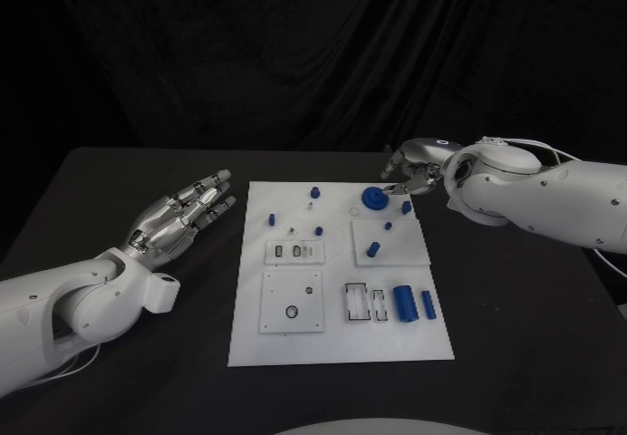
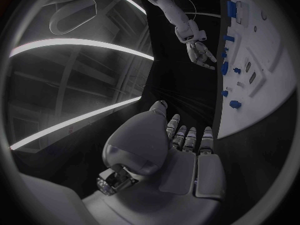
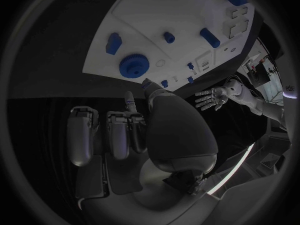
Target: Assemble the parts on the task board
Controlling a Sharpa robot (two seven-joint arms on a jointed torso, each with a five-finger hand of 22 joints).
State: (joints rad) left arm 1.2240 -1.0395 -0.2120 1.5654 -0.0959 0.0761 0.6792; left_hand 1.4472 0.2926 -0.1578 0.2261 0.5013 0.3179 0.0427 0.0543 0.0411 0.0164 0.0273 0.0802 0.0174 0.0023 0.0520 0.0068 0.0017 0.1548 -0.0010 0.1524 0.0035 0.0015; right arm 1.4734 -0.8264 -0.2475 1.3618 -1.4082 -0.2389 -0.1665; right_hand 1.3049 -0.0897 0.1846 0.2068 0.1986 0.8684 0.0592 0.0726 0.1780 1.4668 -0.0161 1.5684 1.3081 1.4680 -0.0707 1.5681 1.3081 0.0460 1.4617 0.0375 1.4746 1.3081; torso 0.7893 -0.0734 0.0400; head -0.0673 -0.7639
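The white task board [image 1: 333, 349] lies mid-table with blue parts on it. A blue gear [image 1: 375, 197] sits near its far right corner, seen close in the right wrist view as the gear [image 3: 134, 65]. My right hand [image 1: 410, 174] hovers just beyond and to the right of the gear, fingers bent towards it, with nothing visible in its grasp. Small blue pegs [image 1: 313, 191] stand around the far half. A blue cylinder [image 1: 405, 302] and a thin blue bar [image 1: 429, 304] lie at the near right. My left hand [image 1: 183, 217] is flat and open, left of the board.
Square white insert plates [image 1: 293, 302] and rectangular slots [image 1: 357, 304] occupy the board's near half. Bare black table [image 1: 130, 181] surrounds the board. A black curtain hangs behind the table's far edge.
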